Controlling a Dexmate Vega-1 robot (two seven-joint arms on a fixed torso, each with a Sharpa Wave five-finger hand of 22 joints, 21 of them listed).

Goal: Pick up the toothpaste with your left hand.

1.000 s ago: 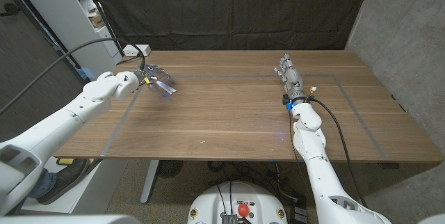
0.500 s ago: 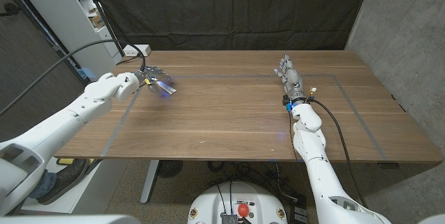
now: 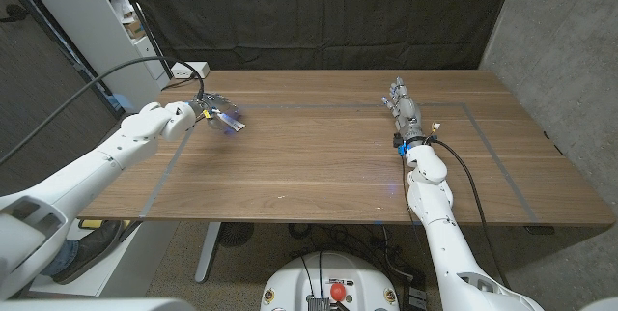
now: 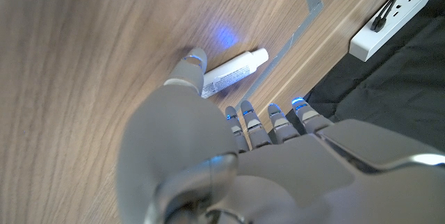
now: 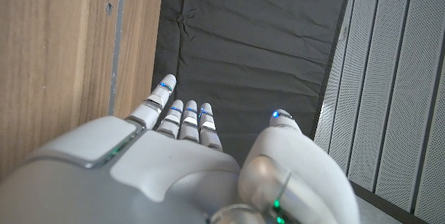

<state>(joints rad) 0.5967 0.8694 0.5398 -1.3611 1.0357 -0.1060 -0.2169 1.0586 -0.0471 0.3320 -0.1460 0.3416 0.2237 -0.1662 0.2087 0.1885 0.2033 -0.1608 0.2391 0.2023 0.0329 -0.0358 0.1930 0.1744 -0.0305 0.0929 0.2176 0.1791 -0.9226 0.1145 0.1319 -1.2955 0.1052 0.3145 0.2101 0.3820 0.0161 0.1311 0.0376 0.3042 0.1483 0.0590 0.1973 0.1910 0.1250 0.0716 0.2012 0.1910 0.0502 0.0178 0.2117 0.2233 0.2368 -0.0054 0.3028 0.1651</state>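
Your wooden surface (image 3: 328, 161) spreads wide under both arms, marked with a thin grey line in a rectangle. Against the dark curtain behind it, beyond your left hand, a white power strip (image 3: 190, 70) sits at the back edge of the surface with a black plug in it. Your right hand (image 3: 402, 104) stands well apart from the work, fingers straight and together, holding nothing. Your left hand (image 3: 207, 110) is poised over the toothpaste (image 4: 233, 74), fingers spread and curved down around it, nothing gripped yet. In the left wrist view the thumb tip (image 4: 188, 72) sits right at the near end of the small white tube, which lies flat on the wood just beyond your palm, its cap pointing away toward the grey line; whether the thumb actually touches it, you cannot tell.
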